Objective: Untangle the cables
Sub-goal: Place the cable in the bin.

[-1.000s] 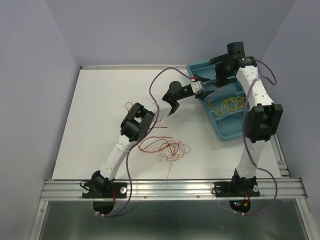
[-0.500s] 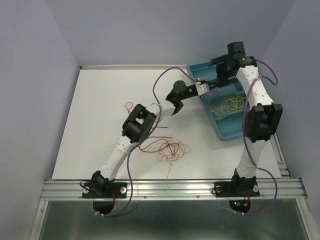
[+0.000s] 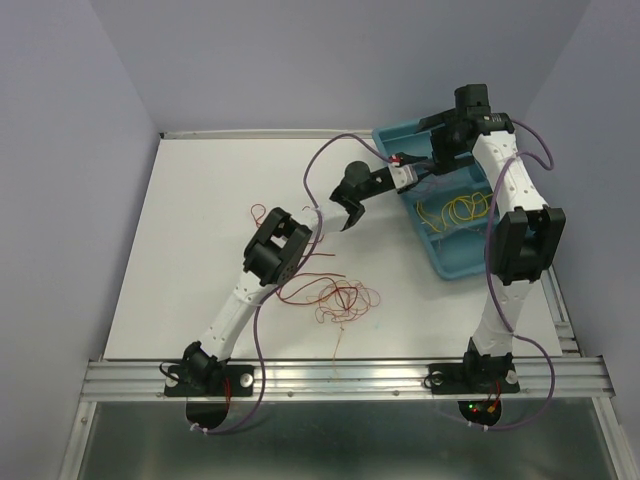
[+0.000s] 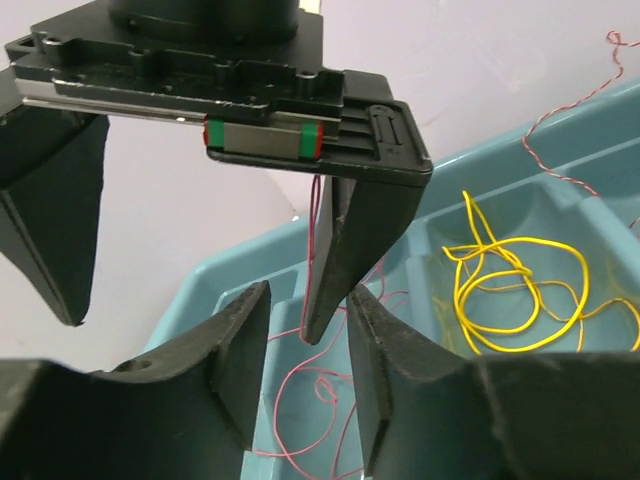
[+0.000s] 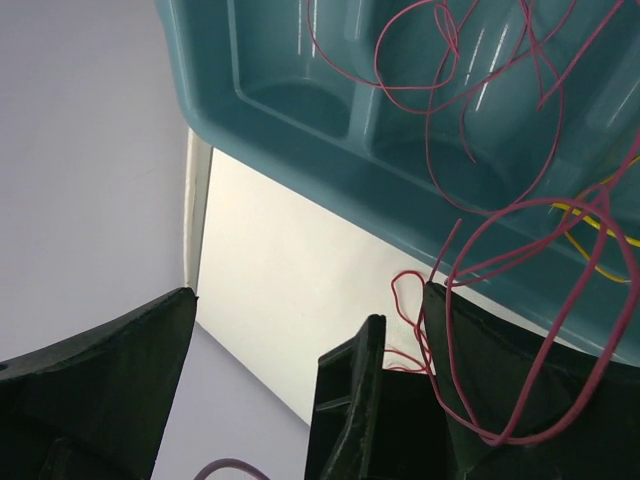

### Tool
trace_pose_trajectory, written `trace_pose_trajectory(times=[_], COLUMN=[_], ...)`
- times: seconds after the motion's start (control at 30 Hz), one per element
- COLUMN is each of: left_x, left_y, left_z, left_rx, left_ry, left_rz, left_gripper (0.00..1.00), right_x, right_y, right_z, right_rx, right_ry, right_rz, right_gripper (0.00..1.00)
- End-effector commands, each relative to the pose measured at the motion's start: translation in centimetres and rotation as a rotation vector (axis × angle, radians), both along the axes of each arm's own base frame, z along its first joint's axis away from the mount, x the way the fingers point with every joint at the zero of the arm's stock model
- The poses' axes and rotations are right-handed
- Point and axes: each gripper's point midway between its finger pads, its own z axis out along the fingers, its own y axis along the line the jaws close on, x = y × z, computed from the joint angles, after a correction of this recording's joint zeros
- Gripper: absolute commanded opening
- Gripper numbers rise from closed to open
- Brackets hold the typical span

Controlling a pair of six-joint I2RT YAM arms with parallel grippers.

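Hovering at the left rim of the teal tray [image 3: 445, 262], the right gripper [image 4: 190, 320] gaped wide and the left gripper [image 3: 348, 215] stood part-open around a red strand [image 4: 315, 215]; other cables [image 3: 338, 298] lay tangled mid-table, nearer.

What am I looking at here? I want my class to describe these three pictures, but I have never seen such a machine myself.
Two robot arms are bolted to a table. One picture looks down from above; the other two come from cameras on each wrist. A tangle of thin red and orange wires lies on the table; yellow wires lie in a blue tray, a red wire draped across it. The left gripper is part open, the right gripper wide open, one finger reaching between the left one's. Neither clearly holds anything.
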Motion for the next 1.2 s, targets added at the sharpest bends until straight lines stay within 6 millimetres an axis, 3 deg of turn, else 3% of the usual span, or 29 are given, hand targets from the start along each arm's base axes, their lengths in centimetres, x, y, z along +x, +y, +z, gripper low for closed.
trace_pose_trajectory(times=[0.0, 0.03, 0.13, 0.63, 0.7, 0.73, 0.77, 0.83, 0.93, 1.03, 1.17], left_x=[0.1, 0.3, 0.5, 0.0, -0.2, -0.1, 0.0, 0.3, 0.2, 0.5, 0.9], left_y=[0.9, 0.7, 0.5, -2.2, -2.3, -2.3, -2.3, -2.4, -2.4, -2.4, -2.3], left_z=[5.8, 5.8, 6.0, 5.1, 5.4, 5.3, 5.5, 5.0, 4.4, 4.0, 4.1], left_rx=[-0.108, -0.116, -0.121, -0.116, -0.12, -0.121, -0.126, -0.119, -0.108, -0.113, -0.131], left_ry=[-0.085, -0.082, -0.086, -0.056, -0.061, -0.061, -0.065, -0.052, -0.049, -0.043, -0.038], left_rz=[0.038, 0.043, 0.041, 0.005, 0.002, 0.009, 0.015, 0.024, 0.02, 0.028, 0.049], left_gripper=[0.51, 0.59, 0.64, 0.65, 0.54, 0.35, 0.27, 0.25, 0.35, 0.57, 0.75], right_x=[0.9, 0.9, 0.7, 0.5, 0.5, 0.5, 0.5, 0.4, 0.3, 0.1, -0.2], right_y=[0.3, 0.3, 0.2, 1.6, 1.3, 1.4, 1.7, 1.9, 1.8, 2.0, 1.8], right_z=[2.8, 2.7, 2.6, 3.0, 3.1, 3.0, 2.9, 2.9, 3.2, 3.6, 3.9], right_rx=[0.007, 0.007, 0.007, 0.044, 0.033, 0.037, 0.05, 0.057, 0.052, 0.066, 0.059], right_ry=[-0.076, -0.075, -0.072, -0.079, -0.083, -0.081, -0.077, -0.075, -0.081, -0.088, -0.094], right_rz=[0.016, 0.016, 0.018, 0.042, 0.034, 0.038, 0.051, 0.057, 0.051, 0.059, 0.052], right_gripper=[1.0, 1.0, 1.0, 1.0, 1.0, 1.0, 1.0, 1.0, 1.0, 1.0, 1.0])
